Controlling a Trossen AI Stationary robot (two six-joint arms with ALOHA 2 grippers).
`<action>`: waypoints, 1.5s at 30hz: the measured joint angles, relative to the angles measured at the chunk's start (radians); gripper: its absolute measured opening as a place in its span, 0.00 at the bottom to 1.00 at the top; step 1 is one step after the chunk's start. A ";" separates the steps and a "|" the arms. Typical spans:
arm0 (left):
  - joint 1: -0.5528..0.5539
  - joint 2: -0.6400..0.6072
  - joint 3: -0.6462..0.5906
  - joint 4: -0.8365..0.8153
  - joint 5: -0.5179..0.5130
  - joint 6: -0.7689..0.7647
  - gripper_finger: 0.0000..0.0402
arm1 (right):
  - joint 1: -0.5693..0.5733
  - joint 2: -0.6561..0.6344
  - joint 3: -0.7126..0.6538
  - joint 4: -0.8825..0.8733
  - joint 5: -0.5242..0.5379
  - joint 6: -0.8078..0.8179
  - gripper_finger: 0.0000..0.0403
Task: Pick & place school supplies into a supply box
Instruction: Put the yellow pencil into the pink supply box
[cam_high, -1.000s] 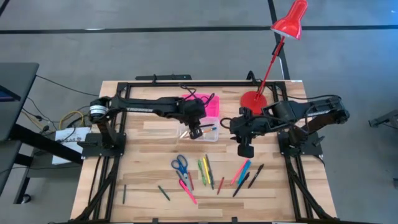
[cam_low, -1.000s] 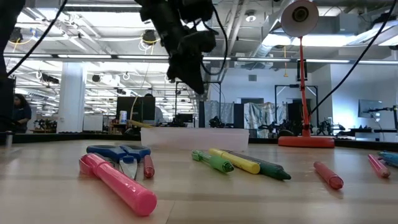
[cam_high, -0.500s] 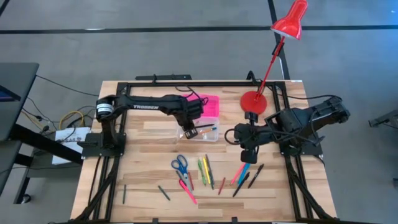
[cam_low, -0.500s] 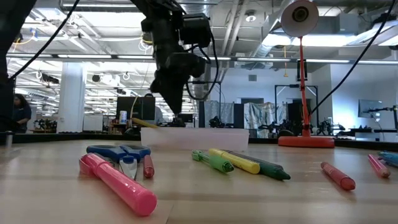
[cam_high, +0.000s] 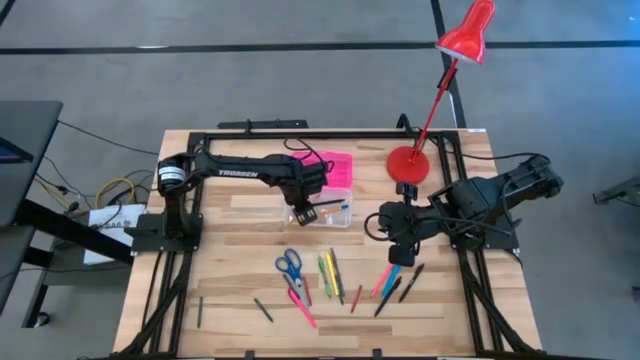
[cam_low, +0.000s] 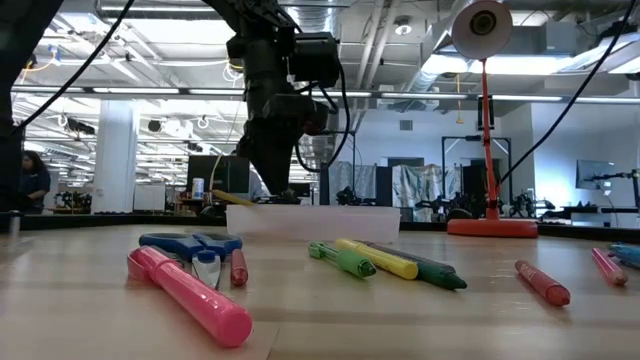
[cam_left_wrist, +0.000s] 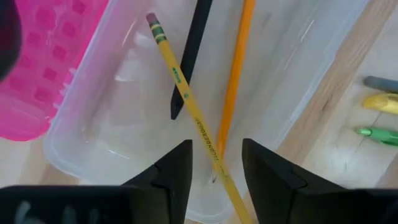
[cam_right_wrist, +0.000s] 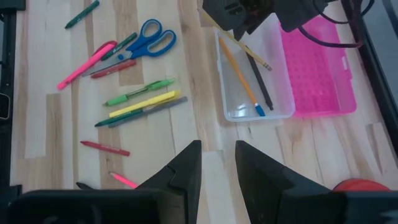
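Note:
The supply box, a clear base (cam_high: 328, 210) with its pink lid (cam_high: 337, 170) folded open, sits mid-table. Inside it lie a black pen (cam_left_wrist: 189, 56), an orange pencil (cam_left_wrist: 235, 74) and a yellow pencil (cam_left_wrist: 180, 81). The yellow pencil's eraser end is down in the box and its other end sticks out over the box's end rim (cam_low: 232, 207). My left gripper (cam_left_wrist: 216, 168) points down over that end of the box, open, a finger on either side of the yellow pencil and apart from it. My right gripper (cam_high: 395, 256) hangs open and empty above the table, right of the box.
Blue-handled scissors (cam_high: 289, 265), green and yellow markers (cam_high: 328, 272), a pink marker (cam_high: 301, 305) and several more pens (cam_high: 395, 282) lie loose across the near half of the table. A red desk lamp stands on its base (cam_high: 408, 162) at the back right.
My left gripper has sunk toward the box, tipped to point more steeply down, and opened. The yellow pencil still lies with one end in the box and the other over its rim. My right gripper has drifted a little toward the near edge.

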 joint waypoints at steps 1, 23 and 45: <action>-0.002 0.000 0.000 0.002 -0.005 0.000 0.33 | 0.000 0.000 0.000 0.000 0.000 0.000 0.23; -0.034 -0.002 -0.095 0.036 -0.076 -0.028 0.31 | 0.000 0.000 0.000 0.000 0.019 0.006 0.23; -0.039 0.049 -0.094 0.049 -0.107 -0.026 0.31 | 0.000 0.000 0.000 -0.002 0.019 -0.003 0.23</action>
